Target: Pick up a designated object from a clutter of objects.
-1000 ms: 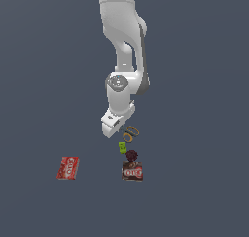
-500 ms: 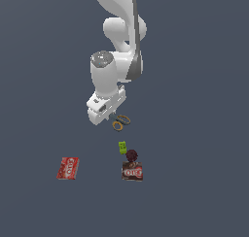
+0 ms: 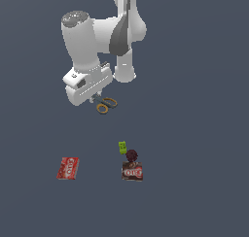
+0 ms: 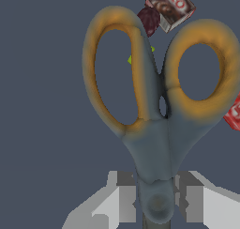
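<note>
The scissors [image 3: 105,105] hang in the air, raised well clear of the counter [image 3: 194,134], gripped by the hand [image 3: 95,98] at the blade end so that the two orange-yellow ring handles stick out toward the exterior view's right. In the wrist view the scissors [image 4: 154,110] fill most of the picture: the grey-green shank near the pivot sits between the two pale fingers [image 4: 115,202], which press in on it from either side (the blade tips themselves are out of sight). The hand [image 4: 157,204] is closed narrow around that shank.

The rest of the clutter lies on the counter, well apart from the lifted scissors. The lime-green block [image 3: 122,146] stands just beside the dark maroon ball [image 3: 132,156], and the ball touches, or nearly touches, the brown-red box [image 3: 132,172]. The flat red box [image 3: 68,168] with white lettering lies alone toward the exterior view's left. In the wrist view the ball [image 4: 148,20] and the brown-red box [image 4: 170,7] show past the ring handles.
</note>
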Tool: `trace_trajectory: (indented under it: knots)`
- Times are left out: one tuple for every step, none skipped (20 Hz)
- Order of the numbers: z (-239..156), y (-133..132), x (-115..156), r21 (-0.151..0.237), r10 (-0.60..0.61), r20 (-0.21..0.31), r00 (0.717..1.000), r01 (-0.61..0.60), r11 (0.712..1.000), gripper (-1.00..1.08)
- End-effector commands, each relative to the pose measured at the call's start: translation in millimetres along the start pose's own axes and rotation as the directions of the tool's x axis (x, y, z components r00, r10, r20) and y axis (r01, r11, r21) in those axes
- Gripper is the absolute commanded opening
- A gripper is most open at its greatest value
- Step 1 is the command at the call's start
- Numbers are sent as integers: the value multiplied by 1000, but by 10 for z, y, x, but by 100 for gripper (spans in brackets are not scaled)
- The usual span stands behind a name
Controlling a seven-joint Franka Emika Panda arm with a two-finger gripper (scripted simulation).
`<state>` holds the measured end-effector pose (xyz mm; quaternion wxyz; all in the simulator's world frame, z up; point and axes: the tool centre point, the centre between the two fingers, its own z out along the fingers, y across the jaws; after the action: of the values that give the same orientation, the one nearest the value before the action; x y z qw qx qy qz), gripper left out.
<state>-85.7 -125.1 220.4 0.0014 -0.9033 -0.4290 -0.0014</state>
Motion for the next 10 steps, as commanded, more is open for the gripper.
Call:
trace_trajectory:
  knots:
    - [-244,46,-144,0,0,-1,1000,0,1000,-100]
    - [-338,68,-202,0,1,0,1000,-1,1000,-100]
    - [-433,89,-257,0,1,0,1000,-1,1000,-100]
    - [-525,111,-312,0,1,0,1000,-1,1000,-100]
    - [-615,132,-365,0,1,0,1000,-1,1000,-100]
    - [-703,153,-417,0,1,0,1000,-1,1000,-100]
    - [-787,173,-466,0,1,0,1000,-1,1000,-100]
    - [-867,193,-514,0,2,1,1000,-2,1000,-100]
    - [-942,212,-558,0,2,1,1000,-2,1000,-100]
    - [-1013,230,-599,0,2,1,1000,-2,1000,-100]
